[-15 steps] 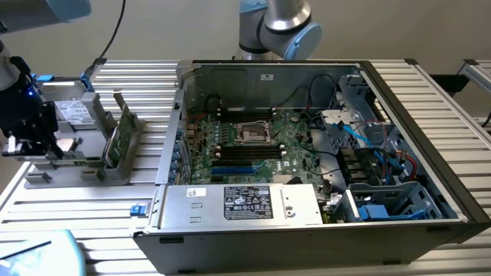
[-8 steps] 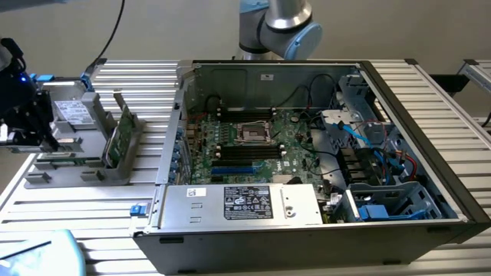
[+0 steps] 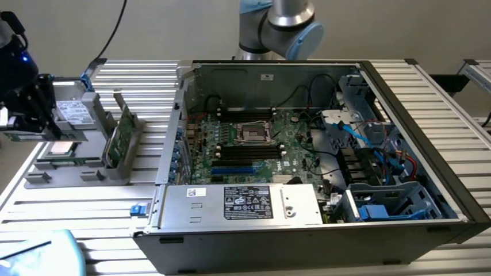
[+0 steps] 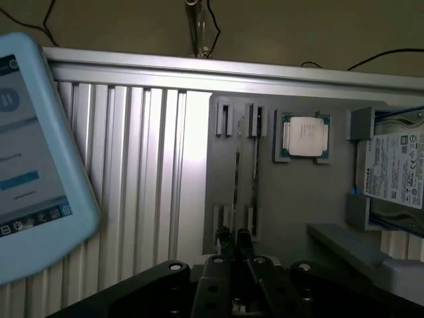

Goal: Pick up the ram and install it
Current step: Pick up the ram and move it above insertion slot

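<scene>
Gripper (image 4: pixel 234 236) above tray (image 4: pixel 295 199) — jaws narrow, holding a ram stick. Another ram stick stands on edge in a tray slot (near CPU (image 4: pixel 305 137)) — long axis in line with the jaw gap.

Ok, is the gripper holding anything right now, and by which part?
A ram stick, by its top edge: the gripper hangs over the gray tray, and another ram stick stands edge-up in its slot there, ungripped.

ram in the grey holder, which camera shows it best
The exterior view. There the ram stands on edge in the grey holder, its green face visible, beside the open computer case. The wrist view sees it edge-on, as a thin line in the holder's slots.
</scene>
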Robot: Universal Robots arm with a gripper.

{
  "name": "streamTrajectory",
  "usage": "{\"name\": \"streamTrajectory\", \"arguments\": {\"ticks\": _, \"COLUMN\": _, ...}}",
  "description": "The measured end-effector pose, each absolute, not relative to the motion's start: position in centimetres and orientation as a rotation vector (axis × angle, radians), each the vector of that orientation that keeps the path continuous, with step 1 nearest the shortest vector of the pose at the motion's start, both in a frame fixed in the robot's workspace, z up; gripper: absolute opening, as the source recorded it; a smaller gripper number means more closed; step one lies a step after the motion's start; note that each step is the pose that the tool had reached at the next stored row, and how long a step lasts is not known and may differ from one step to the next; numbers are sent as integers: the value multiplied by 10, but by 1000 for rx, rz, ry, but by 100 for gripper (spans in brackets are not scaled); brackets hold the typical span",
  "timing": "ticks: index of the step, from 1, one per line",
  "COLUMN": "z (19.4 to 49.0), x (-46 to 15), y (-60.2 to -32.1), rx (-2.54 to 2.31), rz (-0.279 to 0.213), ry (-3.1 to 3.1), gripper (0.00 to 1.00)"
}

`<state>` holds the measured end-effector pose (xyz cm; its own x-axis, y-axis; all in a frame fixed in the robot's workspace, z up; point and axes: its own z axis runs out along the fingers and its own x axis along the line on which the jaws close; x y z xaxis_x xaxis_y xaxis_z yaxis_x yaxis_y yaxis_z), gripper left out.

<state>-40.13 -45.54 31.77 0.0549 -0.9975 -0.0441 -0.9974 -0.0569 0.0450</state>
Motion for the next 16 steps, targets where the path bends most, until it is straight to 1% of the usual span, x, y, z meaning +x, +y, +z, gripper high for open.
{"name": "streamTrajectory", "arguments": {"ticks": 16, "z": 366, "x": -370, "y": -467, "rx": 2277, "rz": -155, "ry": -2153, "gripper": 14}}
